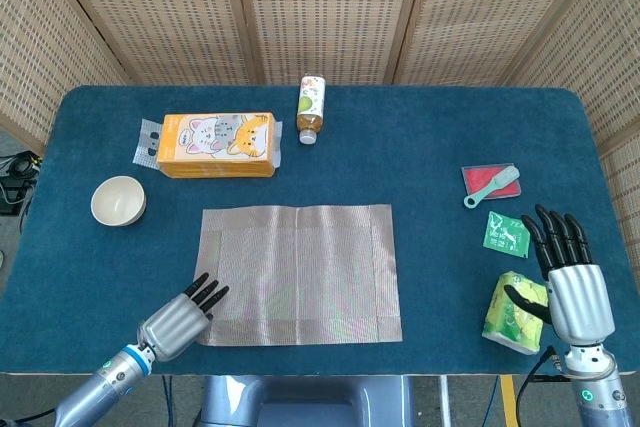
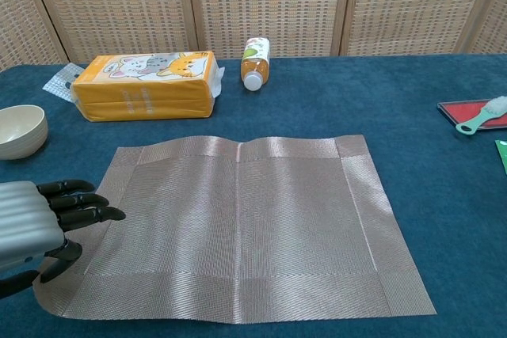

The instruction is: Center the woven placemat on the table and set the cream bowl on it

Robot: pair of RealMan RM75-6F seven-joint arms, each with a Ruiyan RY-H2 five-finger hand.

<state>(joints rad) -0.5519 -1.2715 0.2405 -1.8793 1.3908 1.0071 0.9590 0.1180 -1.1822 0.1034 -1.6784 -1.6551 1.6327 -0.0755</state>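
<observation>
Head view: the rectangular woven beige placemat [image 1: 298, 274] lay flat on the dark blue felt-covered table [image 1: 420, 147], its fine mesh weave shiny, with a centre crease and a slight ripple along its far edge. The left hand [image 1: 180, 317], ribbed silver shell with black fingers [image 1: 208, 293], pinched the mat's near-left corner; in the chest view the thumb sat under the lifted corner and the fingers [image 2: 79, 199] lay close together over it. The small round cream bowl [image 1: 119, 200] stood well beyond those fingertips, off the mat, upright. The right hand [image 1: 568, 277] hovered with fingers straight and slightly apart, holding nothing; a crinkled green-and-yellow packet [image 1: 514, 312] lay just beside its thumb, and a flat green sachet [image 1: 507, 234] lay just off its fingertips.
</observation>
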